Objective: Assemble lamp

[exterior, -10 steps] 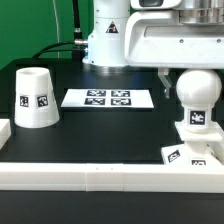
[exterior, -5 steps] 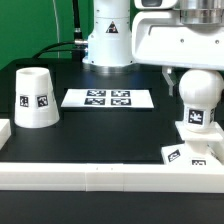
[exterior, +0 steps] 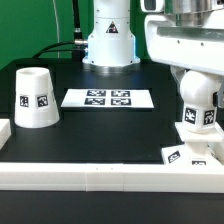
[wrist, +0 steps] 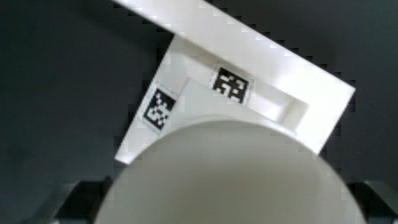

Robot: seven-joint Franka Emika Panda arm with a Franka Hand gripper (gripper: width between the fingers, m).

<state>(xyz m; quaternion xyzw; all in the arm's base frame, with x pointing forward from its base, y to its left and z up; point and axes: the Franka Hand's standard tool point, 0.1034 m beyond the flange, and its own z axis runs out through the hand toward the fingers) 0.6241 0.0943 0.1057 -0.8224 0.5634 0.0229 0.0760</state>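
The white round-topped bulb (exterior: pixel 198 103) stands upright over the low square base (exterior: pixel 186 153) at the exterior view's right. My gripper (exterior: pixel 197 82) comes down from above and is shut on the bulb's top. In the wrist view the bulb (wrist: pixel 222 170) fills the space between my dark fingers (wrist: pixel 79 200), and the tagged base (wrist: pixel 222 90) lies below it. The cup-like shade (exterior: pixel 35 97) stands alone, wide end down, at the exterior view's left, far from my gripper.
The marker board (exterior: pixel 108 98) lies flat in the middle of the black table. A long white border rail (exterior: pixel 100 176) runs along the front edge, with a short piece (exterior: pixel 4 131) at the left. The arm's white pedestal (exterior: pixel 108 40) stands behind.
My gripper hand has turned in place. The bulb's tag has turned slightly.
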